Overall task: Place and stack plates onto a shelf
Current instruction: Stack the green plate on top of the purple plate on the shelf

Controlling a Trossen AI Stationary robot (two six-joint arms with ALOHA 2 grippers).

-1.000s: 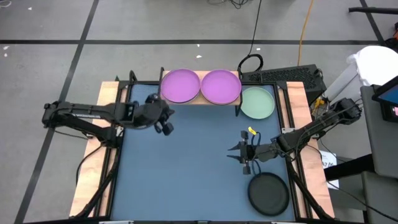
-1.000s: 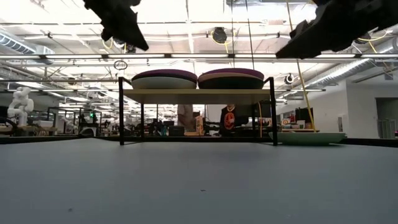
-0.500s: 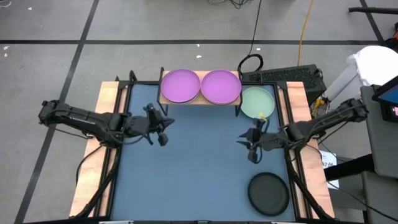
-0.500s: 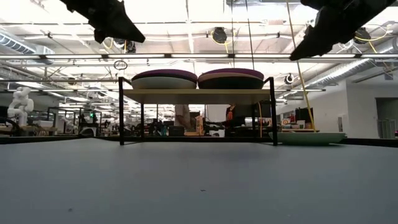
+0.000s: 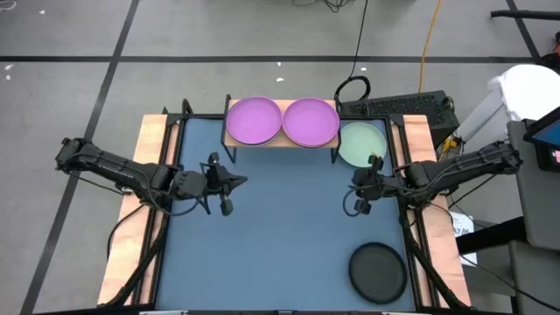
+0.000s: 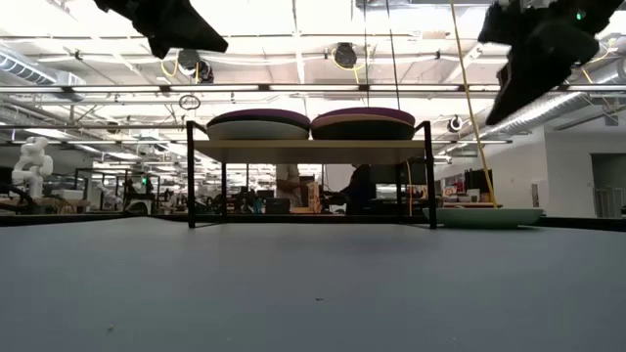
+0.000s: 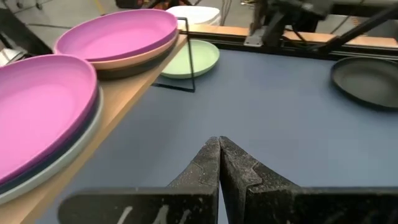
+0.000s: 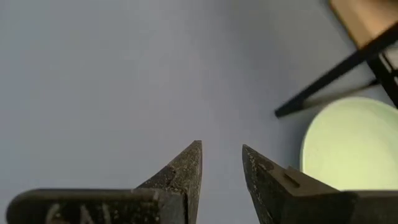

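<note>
Two stacks of plates stand on the light-wood shelf (image 5: 282, 138) at the table's far edge, each topped by a purple plate (image 5: 254, 121) (image 5: 311, 121). A mint green plate (image 5: 361, 144) lies flat on the table to the right of the shelf. A dark charcoal plate (image 5: 378, 271) lies flat at the near right. My left gripper (image 7: 219, 148) hovers shut and empty above the table, near-left of the shelf (image 5: 234, 182). My right gripper (image 8: 221, 149) hangs open and empty above the table, just near of the mint plate (image 5: 353, 194).
The shelf's thin black legs (image 8: 336, 81) stand between the shelf and the mint plate. The blue-grey tabletop (image 5: 280, 236) lies bare between the two arms. Wooden edge strips (image 5: 131, 227) run along the table's sides. Cables and a keyboard (image 5: 402, 107) lie beyond the far right corner.
My left gripper has drawn away from the shelf toward the table's near side, staying shut. My right gripper has gone toward the far-right, toward the mint plate, tipping more steeply downward, its gap unchanged.
</note>
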